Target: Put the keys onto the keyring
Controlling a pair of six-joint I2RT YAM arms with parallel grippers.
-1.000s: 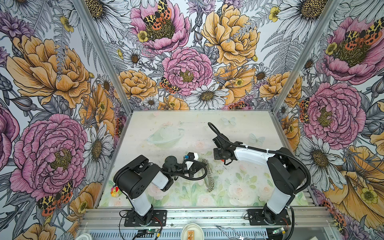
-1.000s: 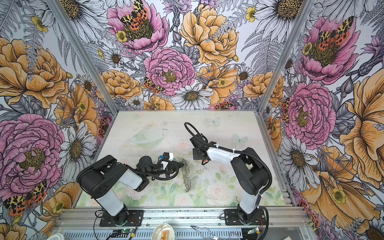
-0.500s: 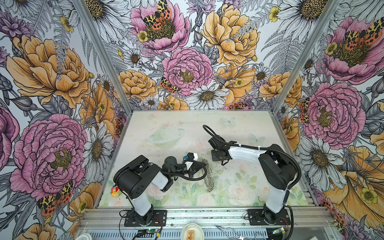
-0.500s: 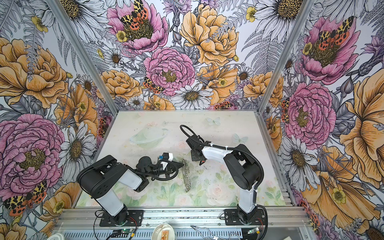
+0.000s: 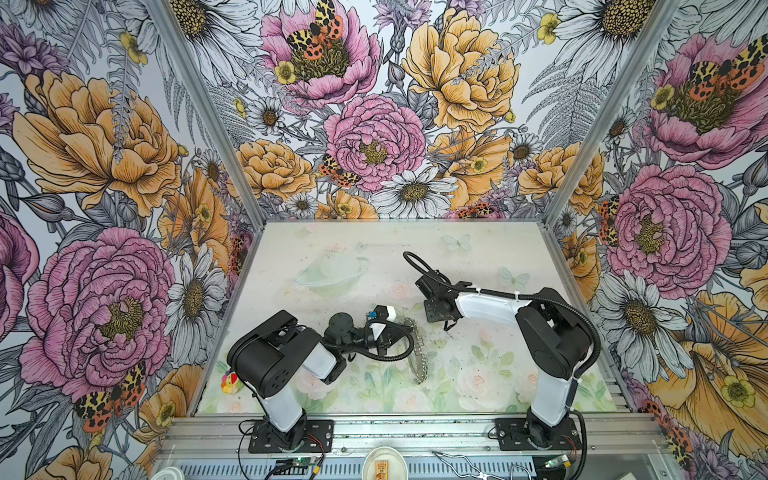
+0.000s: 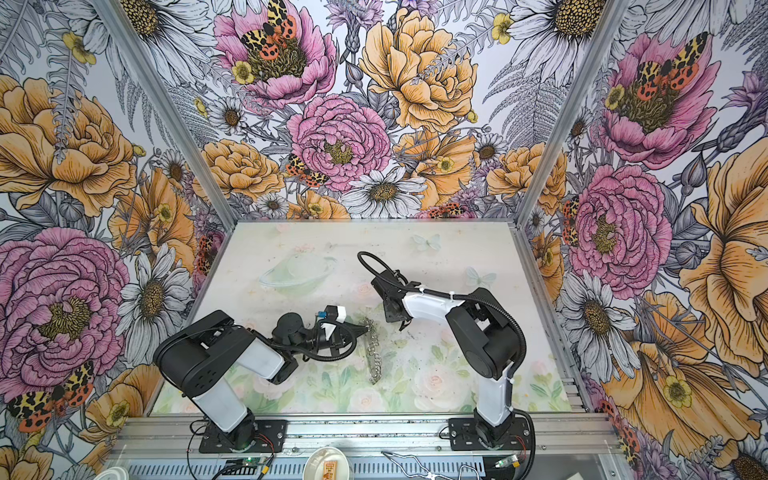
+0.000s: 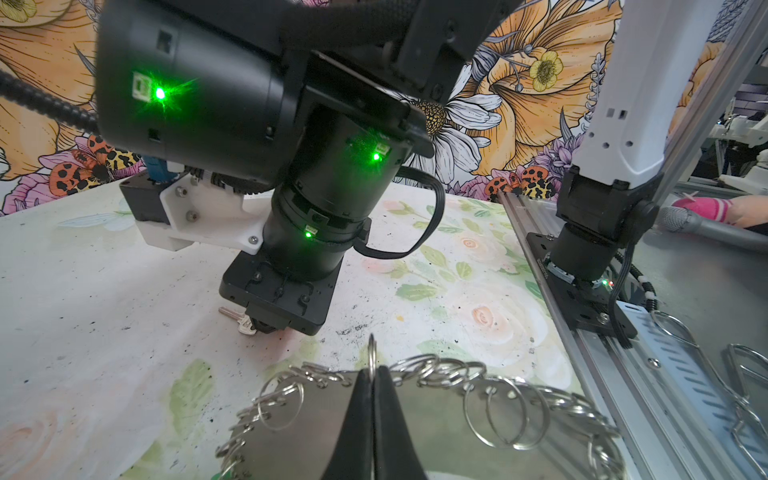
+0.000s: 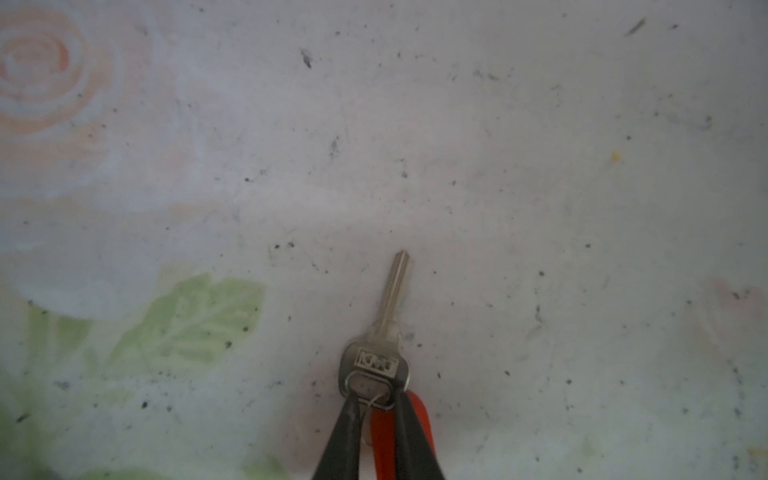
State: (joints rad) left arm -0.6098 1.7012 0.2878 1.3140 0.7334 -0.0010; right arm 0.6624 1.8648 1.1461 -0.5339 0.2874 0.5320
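At wrist views only — key [image 8: 390, 307], perhaps red-capped

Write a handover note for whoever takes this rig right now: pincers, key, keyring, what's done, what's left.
Left pincer: shut on a small silver split ring at the rim of the wide flat grey keyring.
Right pincer: closing on the head of a silver metal key with a red plastic piece, lying on the floral table.
Done: ring held, key not yet pinched. No key shows on the keyring.
Left: lift the key and thread it on; other keys are out of view.
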